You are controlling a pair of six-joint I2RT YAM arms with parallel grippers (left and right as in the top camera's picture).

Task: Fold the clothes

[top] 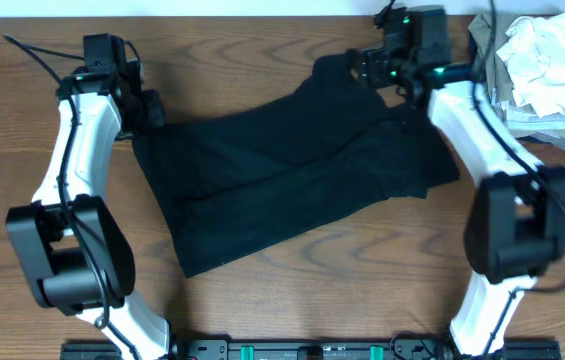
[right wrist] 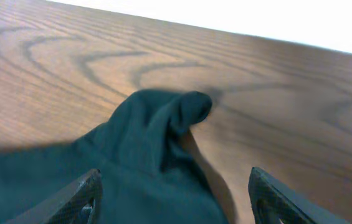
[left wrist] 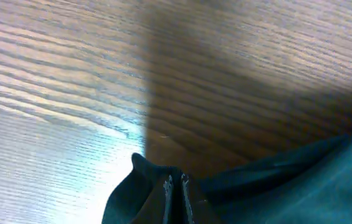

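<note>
- Fingers (left wrist: 172, 202) of the left gripper (left wrist: 176, 193) are clenched on a fold at one corner of the black garment (top: 282, 170). Bare wooden table (left wrist: 51, 93) lies ahead of them.
- Fingers (right wrist: 76, 198) of the right gripper (right wrist: 174, 190) stand wide apart, grasping nothing. A bunched tip of the garment lies between them and just ahead.
- The rest of the garment lies spread and creased on the table between the two pairs of fingers.
- A pile of pale crumpled clothes (top: 547, 55) sits to the side of the right fingers, beyond the right arm (top: 482, 130) and clear of the garment.
</note>
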